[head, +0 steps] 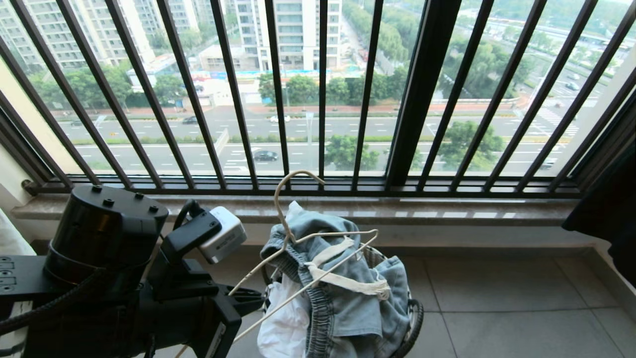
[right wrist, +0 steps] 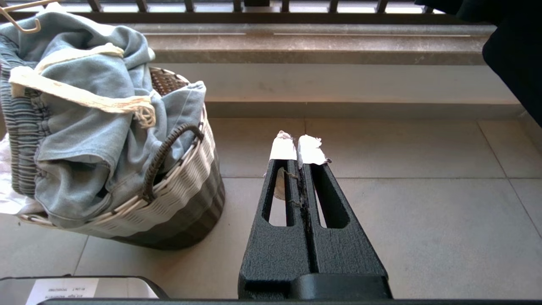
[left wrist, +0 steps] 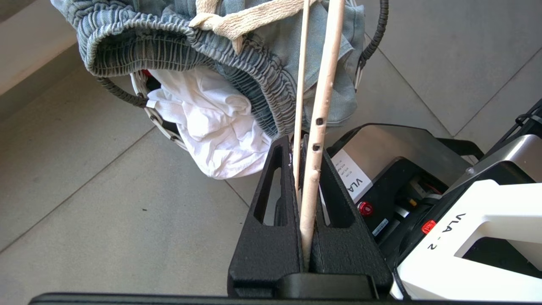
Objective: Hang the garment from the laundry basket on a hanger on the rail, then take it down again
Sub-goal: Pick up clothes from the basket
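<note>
Grey floor tiles (head: 497, 298) run up to one black barred window (head: 323, 99). I count one laundry basket (right wrist: 186, 182) on them, two garments (head: 348, 298) heaped over its rim (a white one spilling out), and one hanger (head: 298, 233) lying across it. My left gripper (left wrist: 307, 169) has its jaws clamped on the hanger's wire; my right gripper (right wrist: 301, 148) hovers beside the basket, jaws closed, empty.

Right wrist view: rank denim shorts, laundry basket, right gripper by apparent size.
1. Denim shorts, partly cut off at the frame edge.
2. Laundry basket and right gripper look alike; the gripper sits nearest the camera, so no firm ranking.
</note>
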You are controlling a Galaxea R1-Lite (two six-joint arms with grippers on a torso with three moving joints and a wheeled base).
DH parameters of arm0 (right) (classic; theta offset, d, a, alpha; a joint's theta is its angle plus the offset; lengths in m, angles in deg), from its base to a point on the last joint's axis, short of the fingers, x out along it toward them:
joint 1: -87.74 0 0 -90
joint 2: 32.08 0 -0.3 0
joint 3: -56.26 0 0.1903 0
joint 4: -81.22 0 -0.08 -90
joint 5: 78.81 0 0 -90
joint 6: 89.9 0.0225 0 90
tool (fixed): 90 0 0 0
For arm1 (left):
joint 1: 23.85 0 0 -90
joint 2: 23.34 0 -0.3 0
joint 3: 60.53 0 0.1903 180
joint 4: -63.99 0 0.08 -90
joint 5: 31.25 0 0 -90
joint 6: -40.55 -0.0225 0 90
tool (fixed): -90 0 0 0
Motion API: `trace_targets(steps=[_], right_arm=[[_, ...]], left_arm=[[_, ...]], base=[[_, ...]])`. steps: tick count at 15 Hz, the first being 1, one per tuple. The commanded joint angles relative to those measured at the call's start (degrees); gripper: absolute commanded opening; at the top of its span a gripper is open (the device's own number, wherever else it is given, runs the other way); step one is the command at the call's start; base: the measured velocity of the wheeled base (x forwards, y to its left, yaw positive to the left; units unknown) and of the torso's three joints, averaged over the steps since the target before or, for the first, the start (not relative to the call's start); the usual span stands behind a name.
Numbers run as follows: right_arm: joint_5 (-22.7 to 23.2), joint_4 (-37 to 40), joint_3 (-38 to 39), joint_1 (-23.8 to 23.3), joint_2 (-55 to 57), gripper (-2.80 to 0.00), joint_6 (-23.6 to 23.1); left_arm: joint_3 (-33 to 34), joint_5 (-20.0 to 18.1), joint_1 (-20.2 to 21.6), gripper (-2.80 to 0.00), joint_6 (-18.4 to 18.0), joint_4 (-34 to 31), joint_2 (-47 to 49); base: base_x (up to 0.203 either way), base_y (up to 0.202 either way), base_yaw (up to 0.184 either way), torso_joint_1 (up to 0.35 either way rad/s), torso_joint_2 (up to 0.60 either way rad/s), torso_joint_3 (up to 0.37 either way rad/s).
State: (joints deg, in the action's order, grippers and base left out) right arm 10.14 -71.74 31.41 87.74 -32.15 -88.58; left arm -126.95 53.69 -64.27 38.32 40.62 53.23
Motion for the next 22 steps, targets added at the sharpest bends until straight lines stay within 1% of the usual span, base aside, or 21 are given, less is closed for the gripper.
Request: trace_targets(steps=[1,17,22], right_arm=[[0.0,0.0,0.0,0.0,0.0,-2.8,0.0],[0.0,0.0,0.0,0.0,0.0,-2.8,0.0],[0.0,0.1,-0.1,0.0,0.0,-2.8,-0.3]], left_arm=[[0.0,0.0,0.0,-2.8,-0.1,0.1,-0.1],[0.0,0.0,0.0,-2.8,0.0,0.1,-0.8],[-0.2,0.0,0.0,-2.8,0.1,0.1,-5.1]], base=[[0.0,0.0,0.0,0.005,0.0,-0.201],[0.0,0.0,0.0,0.005,0.0,-0.195],[0.0,0.0,0.0,0.001,0.0,-0.076]])
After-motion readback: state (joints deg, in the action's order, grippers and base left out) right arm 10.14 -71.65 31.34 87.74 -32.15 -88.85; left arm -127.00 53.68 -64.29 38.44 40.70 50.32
